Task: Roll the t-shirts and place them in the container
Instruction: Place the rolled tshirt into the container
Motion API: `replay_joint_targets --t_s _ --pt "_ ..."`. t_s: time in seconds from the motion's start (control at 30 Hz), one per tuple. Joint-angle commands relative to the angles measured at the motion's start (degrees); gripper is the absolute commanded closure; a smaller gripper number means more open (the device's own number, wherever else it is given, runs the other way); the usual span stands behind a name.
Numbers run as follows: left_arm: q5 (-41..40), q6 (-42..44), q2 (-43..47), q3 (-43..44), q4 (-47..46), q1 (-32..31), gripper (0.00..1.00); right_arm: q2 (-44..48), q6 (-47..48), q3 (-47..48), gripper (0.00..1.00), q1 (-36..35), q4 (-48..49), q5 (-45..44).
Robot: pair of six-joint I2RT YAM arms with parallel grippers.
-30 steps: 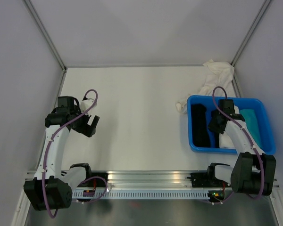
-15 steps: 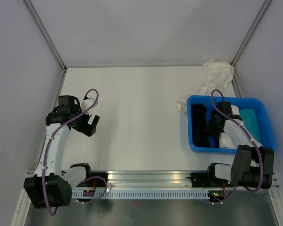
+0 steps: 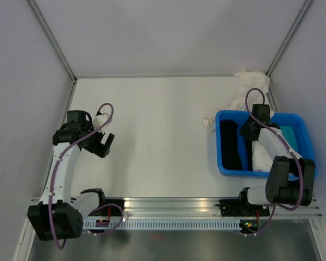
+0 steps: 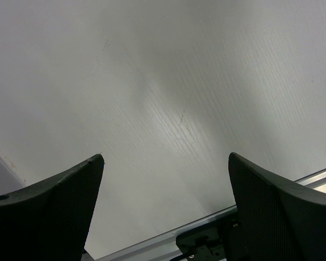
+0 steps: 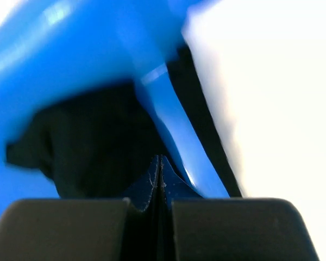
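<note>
**Right tool down in the tub among the shirts while the left one waits.**
At lower left of the overhead view the left tool [image 3: 104,145] hangs over the worktop [image 3: 163,125], fingers wide apart and holding nothing. It is probably parked aside to leave the middle free for rolling. At right, the right tool [image 5: 160,163] is inside the blue tub [image 3: 218,147], fingers pressed together close to the tub wall and the black t-shirt [image 3: 231,144]. I cannot tell whether any cloth is pinched. A white t-shirt [image 3: 259,162] and a teal t-shirt [image 3: 292,142] share the tub. Farthest, at upper right, a cream t-shirt [image 3: 244,91] lies crumpled on the worktop beside the tub, not yet rolled.
</note>
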State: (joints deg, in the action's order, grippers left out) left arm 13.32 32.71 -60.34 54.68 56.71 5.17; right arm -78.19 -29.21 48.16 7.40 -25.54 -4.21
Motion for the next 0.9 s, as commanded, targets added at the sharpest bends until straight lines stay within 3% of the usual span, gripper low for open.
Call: replay_joint_targets --t_s 0.0,0.2,0.47,0.67,0.77,0.8,0.87 --pt "-1.36 1.48 1.10 1.13 -0.11 0.37 0.00 -4.50 -3.13 1.23 1.00 0.16 11.02 -1.33" --pt "-3.03 0.52 0.66 2.10 0.60 0.28 0.00 -12.14 -5.33 2.99 1.00 -0.01 17.89 2.01" --pt "-3.04 -0.98 0.92 2.89 1.65 0.37 0.00 -14.44 -4.28 2.11 1.00 -0.02 25.09 3.50" --pt "-3.48 -1.33 1.45 3.07 2.35 0.28 0.00 -9.54 -0.85 4.48 0.99 0.07 17.84 0.44" --pt "-3.04 -2.03 2.24 2.72 2.27 0.28 0.00 -2.25 1.96 7.29 0.90 0.07 10.20 -4.05" --pt "-2.43 -2.12 2.24 2.20 2.18 0.28 0.00 1.25 2.75 8.25 0.69 -0.01 8.07 -4.58" --pt "-2.25 -3.17 2.15 1.40 0.60 0.28 0.00 4.52 3.99 10.54 0.44 0.07 2.02 -7.03"
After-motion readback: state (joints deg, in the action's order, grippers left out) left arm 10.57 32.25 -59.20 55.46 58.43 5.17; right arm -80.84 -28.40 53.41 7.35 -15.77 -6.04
